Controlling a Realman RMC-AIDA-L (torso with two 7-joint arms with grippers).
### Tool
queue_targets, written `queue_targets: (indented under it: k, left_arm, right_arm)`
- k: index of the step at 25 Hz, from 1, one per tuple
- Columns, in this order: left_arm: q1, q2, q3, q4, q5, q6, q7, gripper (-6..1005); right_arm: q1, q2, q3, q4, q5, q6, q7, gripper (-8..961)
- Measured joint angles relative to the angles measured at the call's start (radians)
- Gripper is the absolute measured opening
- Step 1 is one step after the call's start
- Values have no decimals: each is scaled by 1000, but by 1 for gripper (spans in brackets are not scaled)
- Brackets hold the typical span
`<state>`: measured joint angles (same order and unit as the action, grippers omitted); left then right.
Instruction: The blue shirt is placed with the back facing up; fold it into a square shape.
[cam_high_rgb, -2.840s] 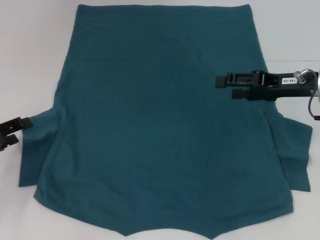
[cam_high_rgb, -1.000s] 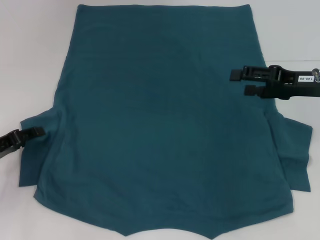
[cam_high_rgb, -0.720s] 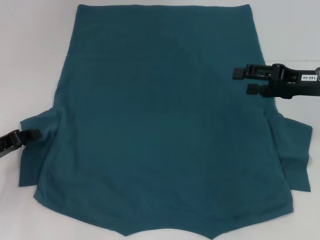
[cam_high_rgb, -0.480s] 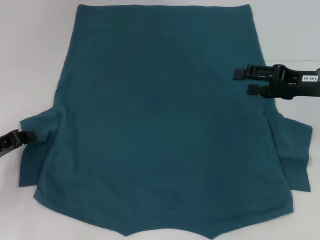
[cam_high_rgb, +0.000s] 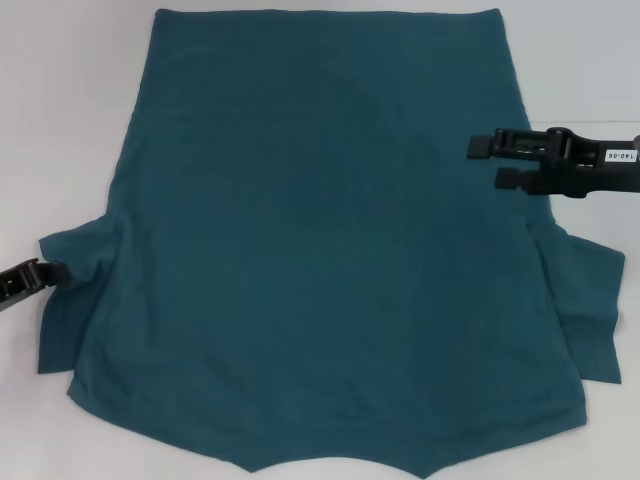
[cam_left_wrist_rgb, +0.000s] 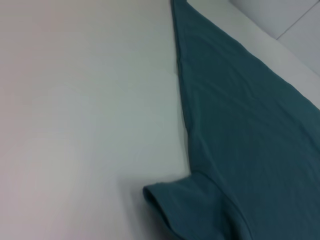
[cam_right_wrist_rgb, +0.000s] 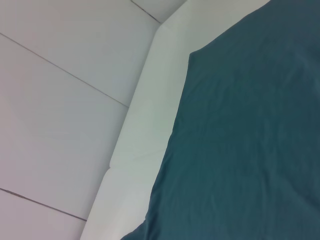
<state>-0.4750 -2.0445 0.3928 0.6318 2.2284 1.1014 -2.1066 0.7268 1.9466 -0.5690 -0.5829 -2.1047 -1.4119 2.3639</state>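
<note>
The white bench (cam_high_rgb: 70, 100) carries the blue shirt (cam_high_rgb: 320, 260), spread flat with its plain back up and both sleeves out. The right gripper (cam_high_rgb: 484, 162) hangs over the shirt's right edge, its fingers (cam_high_rgb: 490, 146) parted and grasping nothing. The left gripper (cam_high_rgb: 55, 273) sits at the left sleeve's edge; its fingers pinch the cloth.

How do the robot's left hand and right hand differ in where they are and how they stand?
The left hand sits low at the blue shirt's left sleeve edge; the right hand hovers over the shirt's right side, farther up. Little of the left hand shows; the right hand's two fingers show, apart. Both are black and point inward.
</note>
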Motion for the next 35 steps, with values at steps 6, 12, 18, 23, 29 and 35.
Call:
queue_targets:
  k: [6, 12, 18, 23, 29, 35]
  left_arm:
    - [-15, 12, 2, 43, 42, 3, -10, 22]
    - [-63, 35, 3, 91, 145, 11, -9, 16]
    - [-112, 58, 46, 122, 257, 14, -29, 16]
    - [-139, 62, 88, 159, 344, 7, -74, 16]
    - [-158, 64, 120, 209, 408, 1, -105, 16]
    - [-171, 70, 169, 240, 448, 0, -108, 15]
  right_arm:
    - [0, -2, 0, 0, 0, 1, 0, 886]
    - [0, -3, 0, -1, 0, -1, 5, 883]
    - [0, -3, 0, -4, 0, -4, 7, 881]
    - [0, -3, 0, -4, 0, -5, 8, 878]
    - [3, -3, 0, -4, 0, -6, 10, 876]
    - [6, -4, 0, -4, 0, -6, 10, 873]
